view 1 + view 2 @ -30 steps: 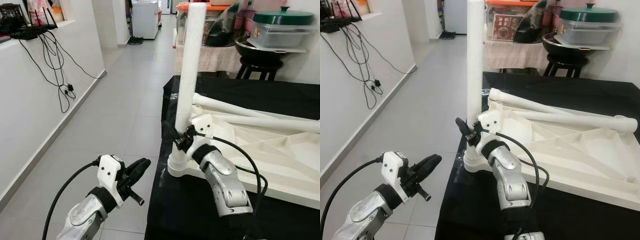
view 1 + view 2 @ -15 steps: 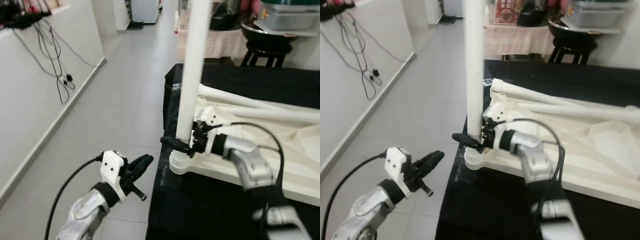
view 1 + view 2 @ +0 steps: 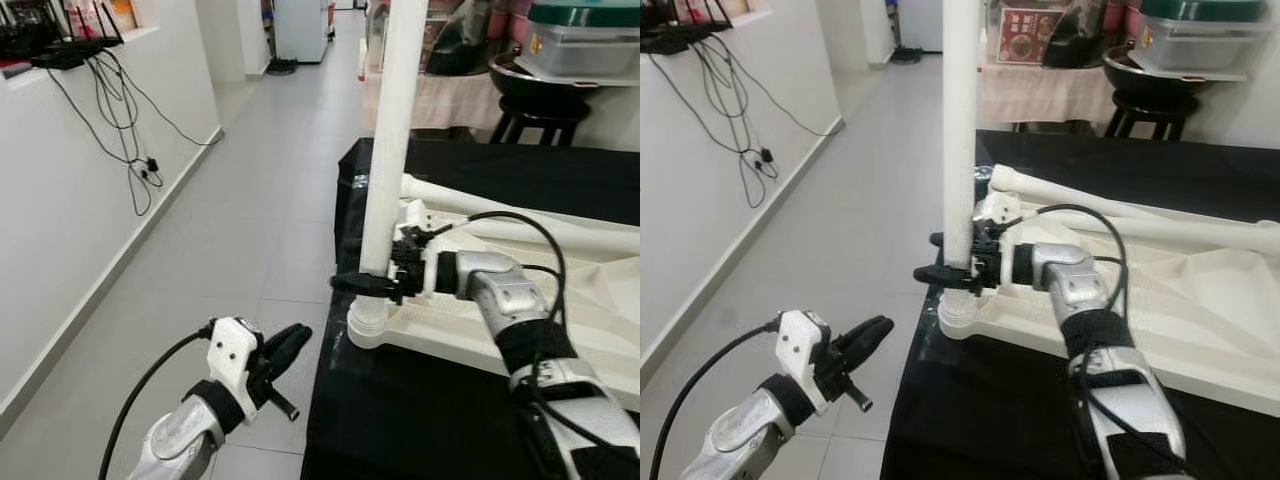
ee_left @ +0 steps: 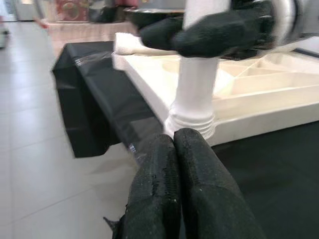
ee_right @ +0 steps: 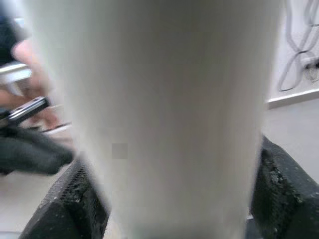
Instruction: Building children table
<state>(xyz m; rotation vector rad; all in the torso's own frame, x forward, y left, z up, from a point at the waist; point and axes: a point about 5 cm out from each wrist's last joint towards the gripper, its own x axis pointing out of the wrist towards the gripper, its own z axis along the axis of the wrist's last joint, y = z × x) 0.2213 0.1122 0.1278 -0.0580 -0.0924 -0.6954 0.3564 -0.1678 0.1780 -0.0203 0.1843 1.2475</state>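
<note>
One upright table leg (image 3: 389, 150), right gripper (image 3: 372, 284) clamped low on it, near tabletop (image 3: 560, 300) corner socket.
Light, stiff, slick plastic; low hold suits it; left gripper (image 3: 285, 348) closed, empty.

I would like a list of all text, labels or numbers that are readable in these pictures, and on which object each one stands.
No text can be read.
Red box on the far table: it carries print, too small and blurred to read.
White table leg, held by the right gripper: no marking.
White tabletop: no marking.
</note>
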